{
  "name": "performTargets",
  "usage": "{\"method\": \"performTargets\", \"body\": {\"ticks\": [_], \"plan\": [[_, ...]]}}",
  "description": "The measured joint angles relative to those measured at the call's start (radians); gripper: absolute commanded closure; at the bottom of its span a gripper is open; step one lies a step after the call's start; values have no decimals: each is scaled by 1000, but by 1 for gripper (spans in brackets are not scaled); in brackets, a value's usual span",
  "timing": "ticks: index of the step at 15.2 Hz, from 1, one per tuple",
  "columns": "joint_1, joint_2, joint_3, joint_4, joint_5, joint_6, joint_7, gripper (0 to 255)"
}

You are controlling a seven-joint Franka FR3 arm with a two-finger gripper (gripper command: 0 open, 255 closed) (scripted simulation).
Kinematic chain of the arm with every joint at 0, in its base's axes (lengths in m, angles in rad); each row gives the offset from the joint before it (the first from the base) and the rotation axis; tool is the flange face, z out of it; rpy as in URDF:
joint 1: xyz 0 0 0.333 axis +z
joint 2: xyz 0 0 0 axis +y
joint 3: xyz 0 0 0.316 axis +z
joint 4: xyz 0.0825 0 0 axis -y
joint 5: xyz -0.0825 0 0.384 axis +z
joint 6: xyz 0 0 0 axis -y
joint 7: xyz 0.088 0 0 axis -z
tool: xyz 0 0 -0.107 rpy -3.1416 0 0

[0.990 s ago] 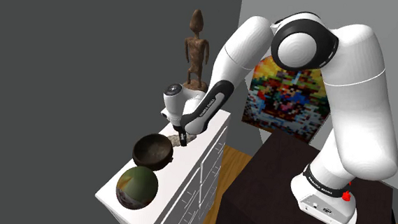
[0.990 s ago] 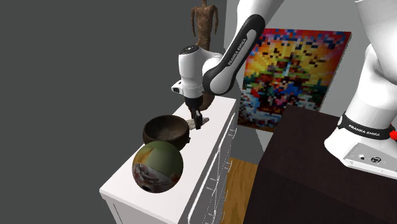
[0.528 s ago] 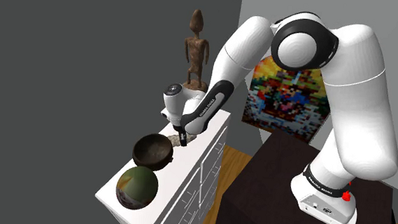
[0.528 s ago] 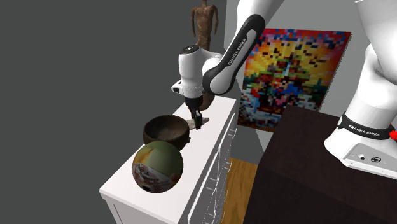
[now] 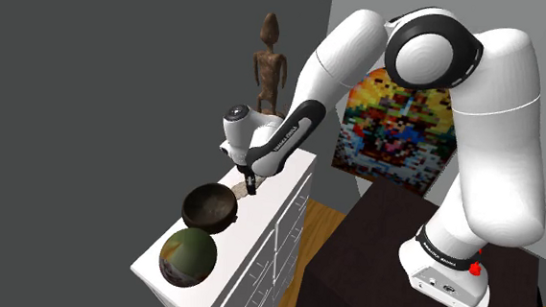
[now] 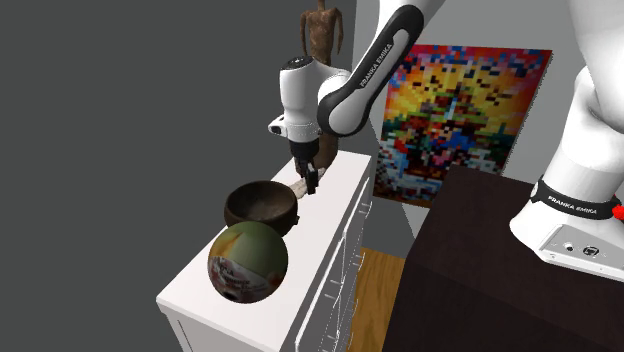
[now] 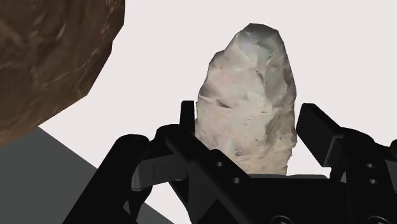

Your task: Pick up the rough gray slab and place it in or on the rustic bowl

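A rough pale grey slab [image 7: 251, 89] stands clasped between my black fingers [image 7: 188, 122], and my gripper [image 7: 252, 127] is shut on it. In the shoulder view the gripper [image 5: 250, 181] hangs just above the white dresser top [image 5: 152, 259], beside the rim of the dark brown rustic bowl [image 5: 208, 208], with the slab [image 5: 243, 188] at its tips. The second exterior view shows the gripper [image 6: 311, 180] holding the slab [image 6: 299, 188] by the bowl's [image 6: 262, 205] far rim. The bowl's brown wall [image 7: 51, 57] lies close beside the slab.
A mottled green-brown ball [image 5: 188, 257] sits on the dresser in front of the bowl. A brown wooden figure [image 5: 269, 69] stands at the dresser's far end. A colourful picture [image 6: 460, 115] leans on the wall, and the dark stand [image 5: 381, 264] lies beside the dresser.
The gripper has risen a little with the slab and the arm's upper links have lifted; the bowl and ball have not moved.
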Motion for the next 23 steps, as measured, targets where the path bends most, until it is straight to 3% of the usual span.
{"method": "performTargets", "body": {"ticks": [23], "plan": [[-30,-239,54,-1,99,-230,-91,255]]}}
